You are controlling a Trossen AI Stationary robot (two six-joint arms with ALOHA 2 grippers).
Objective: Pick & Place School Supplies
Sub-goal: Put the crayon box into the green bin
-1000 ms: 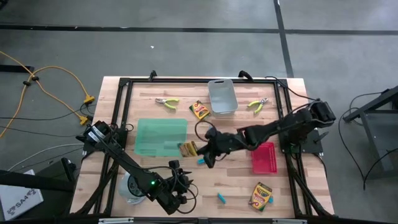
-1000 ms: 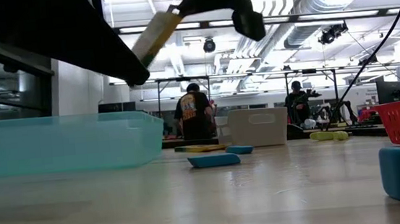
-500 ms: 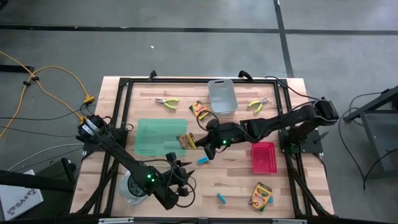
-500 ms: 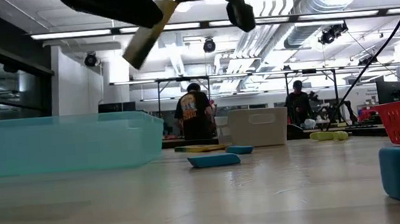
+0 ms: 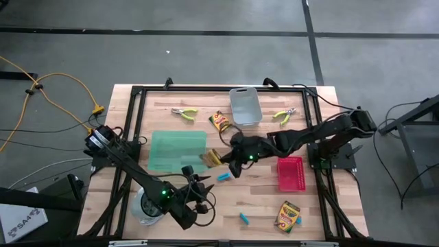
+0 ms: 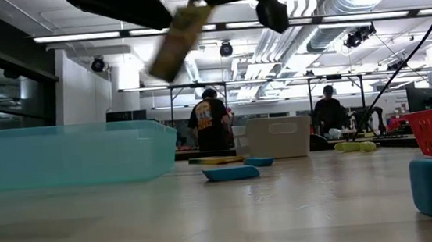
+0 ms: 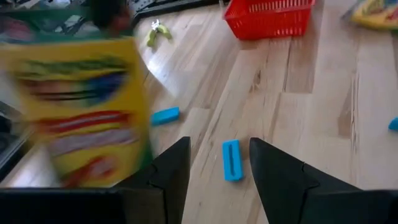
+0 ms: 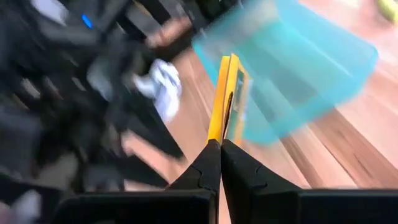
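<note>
My right gripper [image 5: 228, 162] is shut on a yellow-and-green crayon box [image 5: 211, 158], held in the air beside the green bin [image 5: 177, 151]. In the low view this box [image 6: 180, 42] hangs tilted. My left gripper [image 5: 202, 204] hovers open near the table's front edge, and a light-blue block [image 7: 231, 160] lies on the table beyond its fingertips. Two more crayon boxes [image 5: 219, 121] [image 5: 288, 215] lie flat on the table, as do two more blue blocks [image 5: 223, 177] [image 5: 243, 218] and two yellow-green pliers [image 5: 184, 112] [image 5: 284, 116]. My right gripper pinches one end of the crayon box [image 8: 219, 134] between its two fingers, one on each broad face. The fingers come slanting down from the table's right side. The box sticks out beyond the fingertips, tilted and lifted clear of the table.
A grey bin [image 5: 245, 106] stands at the far middle and a red tray [image 5: 291, 173] at the right. A round metal cup [image 5: 145, 206] sits under my left arm. People stand in the room behind the table [image 6: 210, 121].
My left gripper has risen from low over the table and tipped nearer to level, still open. My right gripper has carried the crayon box a little up, and the box has tipped more upright in the hold.
</note>
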